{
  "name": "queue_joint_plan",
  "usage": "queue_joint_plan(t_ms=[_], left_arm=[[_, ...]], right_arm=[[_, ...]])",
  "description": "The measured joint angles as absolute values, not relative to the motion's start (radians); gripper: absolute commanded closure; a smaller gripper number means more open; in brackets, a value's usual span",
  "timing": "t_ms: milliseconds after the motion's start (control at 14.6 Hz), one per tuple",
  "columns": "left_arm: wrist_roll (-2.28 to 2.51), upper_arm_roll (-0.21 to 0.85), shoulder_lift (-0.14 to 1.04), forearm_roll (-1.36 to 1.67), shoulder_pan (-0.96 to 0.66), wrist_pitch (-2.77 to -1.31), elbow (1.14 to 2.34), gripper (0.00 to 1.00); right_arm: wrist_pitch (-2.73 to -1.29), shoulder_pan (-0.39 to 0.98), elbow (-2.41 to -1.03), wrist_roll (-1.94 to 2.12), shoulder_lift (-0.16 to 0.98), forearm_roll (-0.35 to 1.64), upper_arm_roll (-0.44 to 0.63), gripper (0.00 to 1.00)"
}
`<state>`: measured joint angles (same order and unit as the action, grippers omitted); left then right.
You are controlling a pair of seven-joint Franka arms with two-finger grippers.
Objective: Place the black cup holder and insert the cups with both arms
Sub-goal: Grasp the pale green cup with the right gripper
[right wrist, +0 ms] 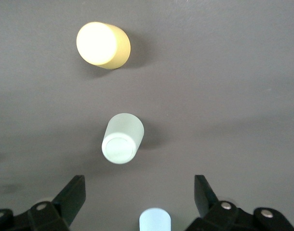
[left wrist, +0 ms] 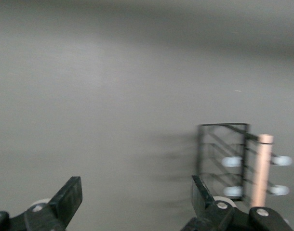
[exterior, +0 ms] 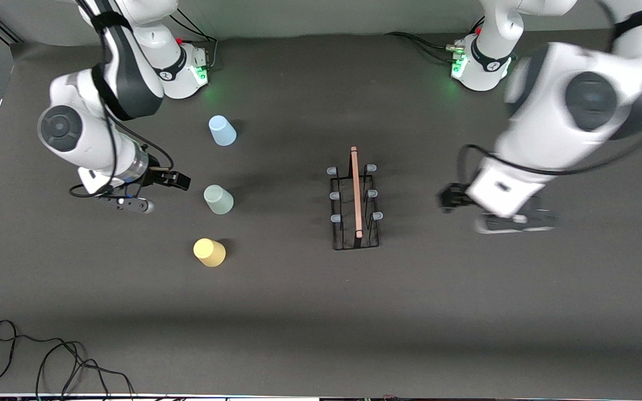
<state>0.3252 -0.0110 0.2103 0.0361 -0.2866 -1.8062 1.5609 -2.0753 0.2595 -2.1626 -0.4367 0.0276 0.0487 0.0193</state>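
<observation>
The black cup holder stands upright mid-table, its wooden rod handle on top. It also shows in the left wrist view. Three cups stand mouth down toward the right arm's end: light blue, pale green and yellow, the yellow nearest the front camera. My right gripper is open and empty, over the table beside the pale green cup. Its wrist view shows the green cup, yellow cup and blue cup. My left gripper is open and empty, beside the holder toward the left arm's end.
A loose black cable lies at the table's near corner at the right arm's end. The two arm bases stand at the table's edge farthest from the front camera.
</observation>
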Motion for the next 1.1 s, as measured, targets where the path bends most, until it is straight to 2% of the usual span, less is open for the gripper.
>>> queue_joint_plan(t_ms=[342, 616, 822, 1095], left_arm=[[0.095, -0.012, 0.156, -0.004, -0.147, -1.711, 1.566, 0.00], [-0.028, -0.013, 0.092, -0.006, -0.043, -1.704, 1.614, 0.00], [-0.038, -0.012, 0.076, -0.011, -0.019, -1.723, 1.637, 0.00], [-0.038, -0.012, 0.080, -0.015, -0.009, -1.774, 1.641, 0.00]], right_arm=[[-2.319, 0.280, -2.321, -0.476, 0.044, 0.053, 0.019, 0.00], [-2.480, 0.331, -2.346, -0.553, 0.135, 0.054, 0.019, 0.00], [-2.521, 0.340, -2.344, -0.562, 0.201, 0.055, 0.019, 0.00], [-2.525, 0.339, -2.343, -0.562, 0.229, 0.059, 0.021, 0.00]])
